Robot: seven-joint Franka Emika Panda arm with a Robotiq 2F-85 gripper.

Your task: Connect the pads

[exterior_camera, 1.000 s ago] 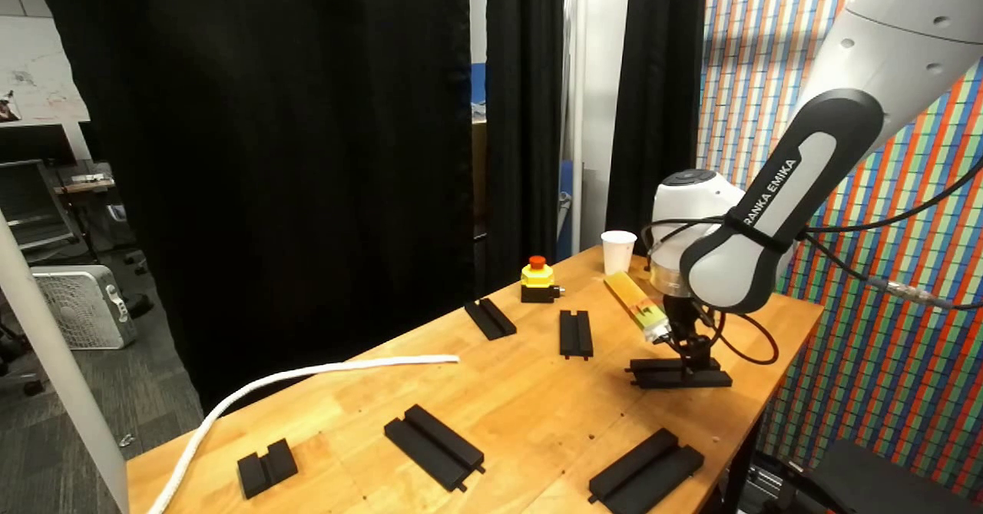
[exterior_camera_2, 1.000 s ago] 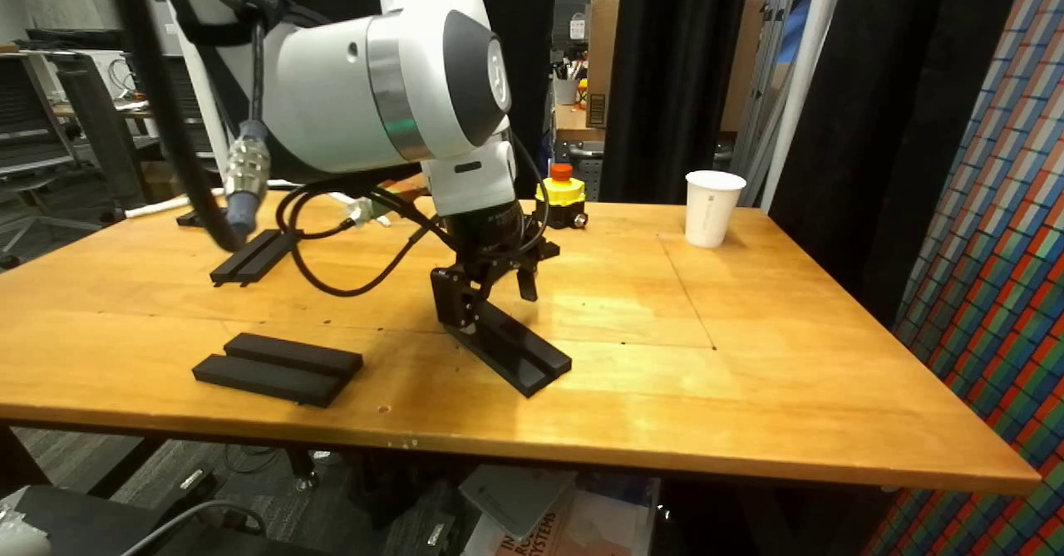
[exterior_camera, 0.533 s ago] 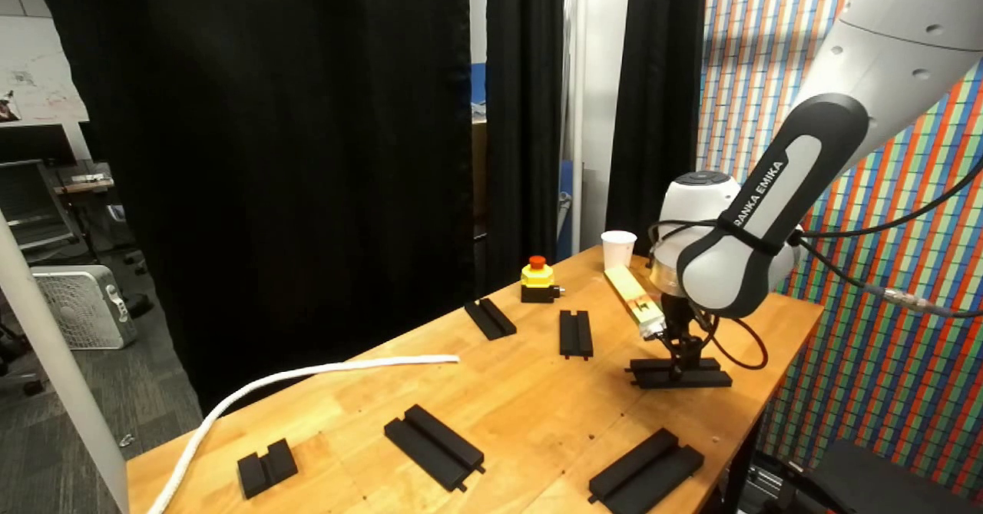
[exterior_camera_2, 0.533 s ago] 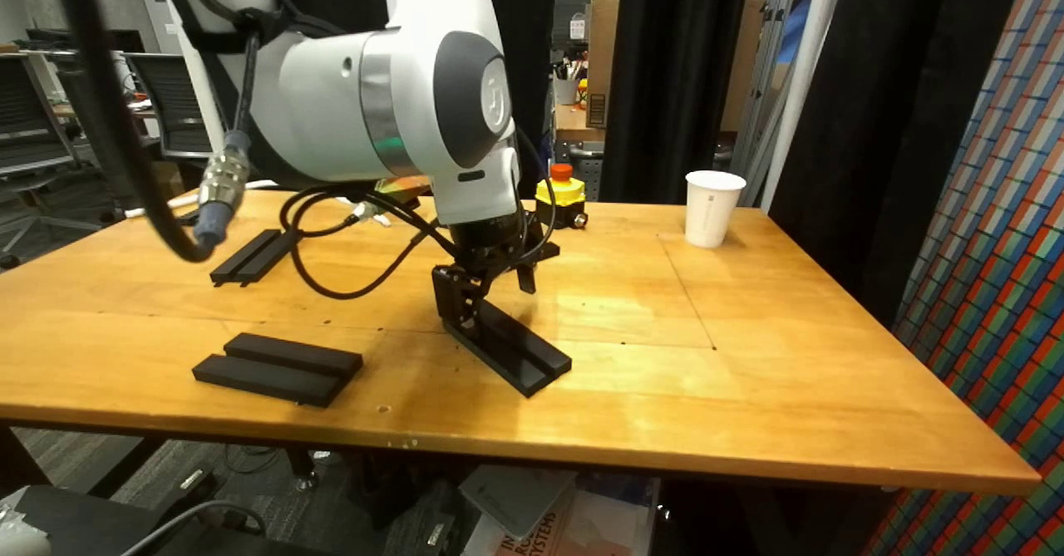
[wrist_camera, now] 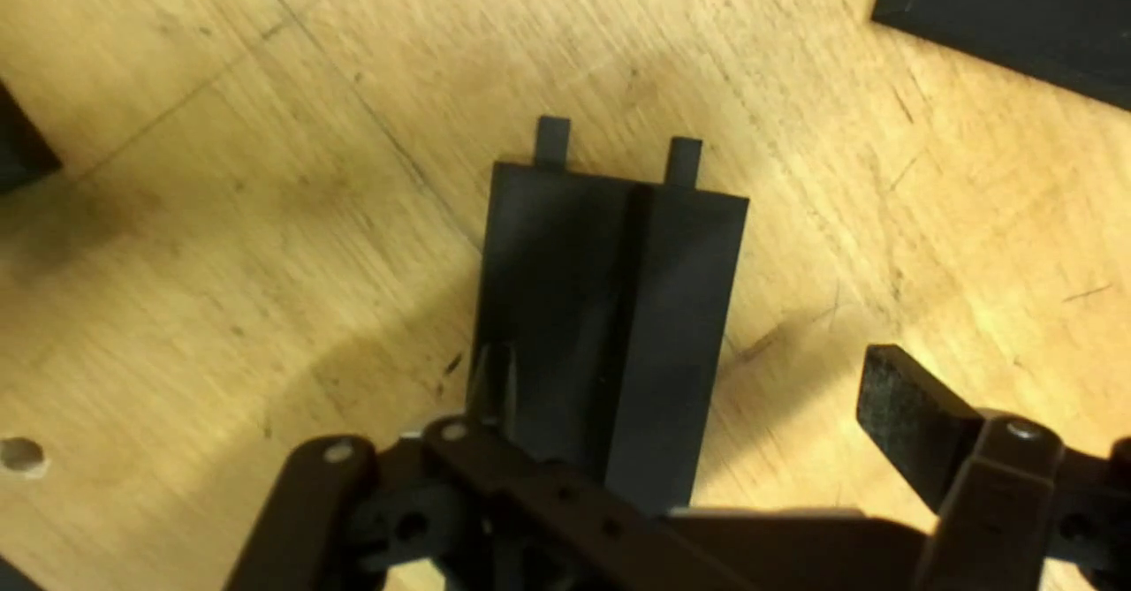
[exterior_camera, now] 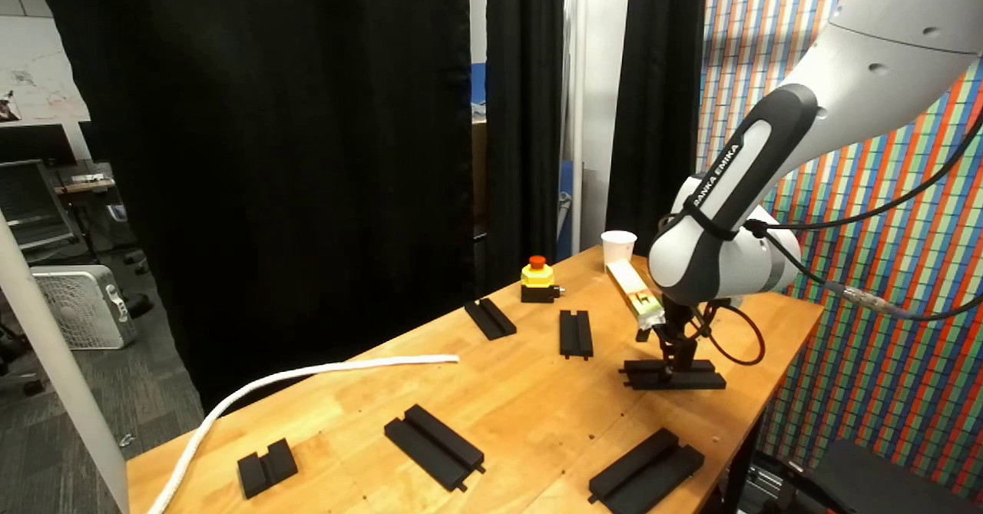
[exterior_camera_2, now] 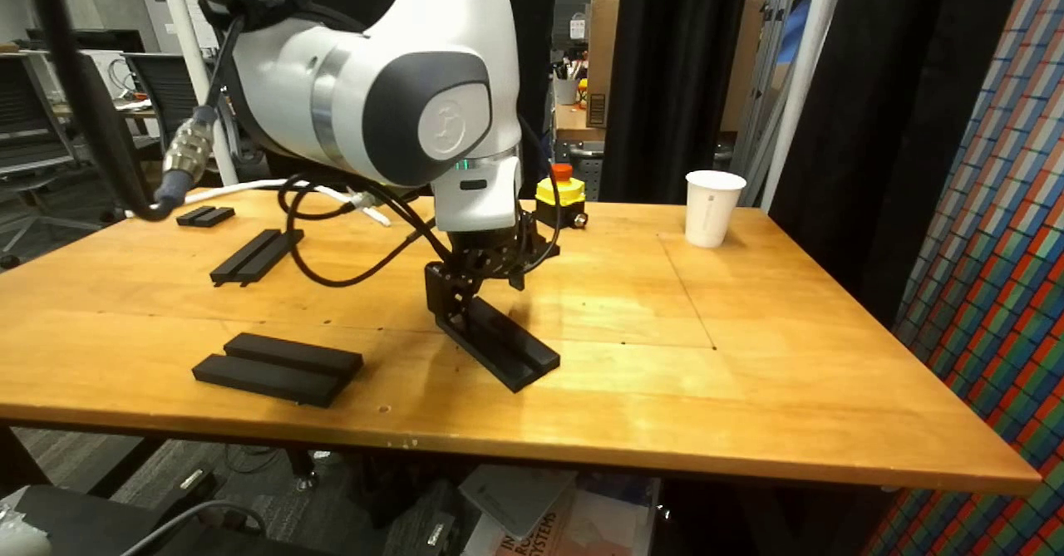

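Note:
My gripper is open over a black ridged pad. In the wrist view the left finger overlaps the pad's left edge; whether they touch I cannot tell. The right finger stands off its right side above bare wood. The pad lies flat, with two small pegs at its far end. It shows in both exterior views below the gripper. Other pads lie apart: a front one, a middle one, a short one, and two near the back edge.
A yellow and red stop button stands at the back edge, with a white cup near the far corner. A white cable lies across the table's left part. Another pad shows at the wrist view's upper right. Loose cables hang from my arm.
The arm has tilted and turned over the pad. The pad below my gripper has slid slightly to the left in both exterior views. The other pads have not moved.

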